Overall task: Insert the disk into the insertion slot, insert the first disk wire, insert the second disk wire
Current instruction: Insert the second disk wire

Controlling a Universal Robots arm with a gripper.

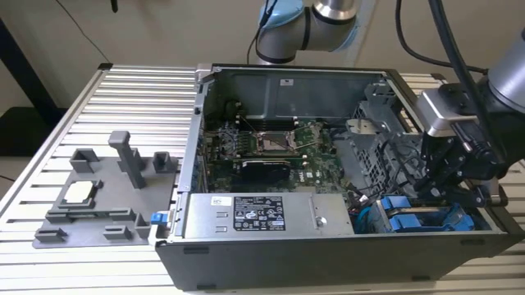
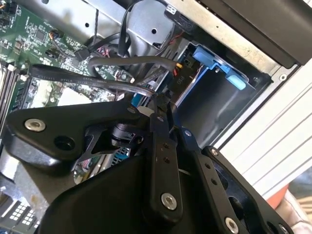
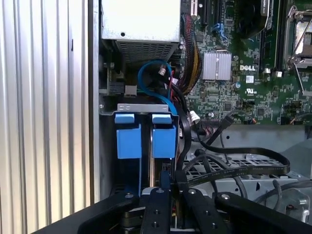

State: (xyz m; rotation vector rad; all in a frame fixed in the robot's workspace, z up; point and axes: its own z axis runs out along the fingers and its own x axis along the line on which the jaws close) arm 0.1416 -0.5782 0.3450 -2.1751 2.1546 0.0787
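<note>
- Now the hand point(image 1: 447, 184) is reaching down into the computer case point(image 1: 328, 258), just above the disk point(image 1: 418, 218).
- Fingers point(image 3: 163, 195) are sitting closed together, though what they are gripping I cannot tell.
- Disk is sitting in the insertion slot point(image 3: 146, 108), beside the case's wall.

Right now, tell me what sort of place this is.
Probably a robotics lab test bench: an open grey desktop computer case lies on a ribbed aluminium table, beside a grey plastic parts fixture, with a robot arm's black gripper reaching in.
</note>
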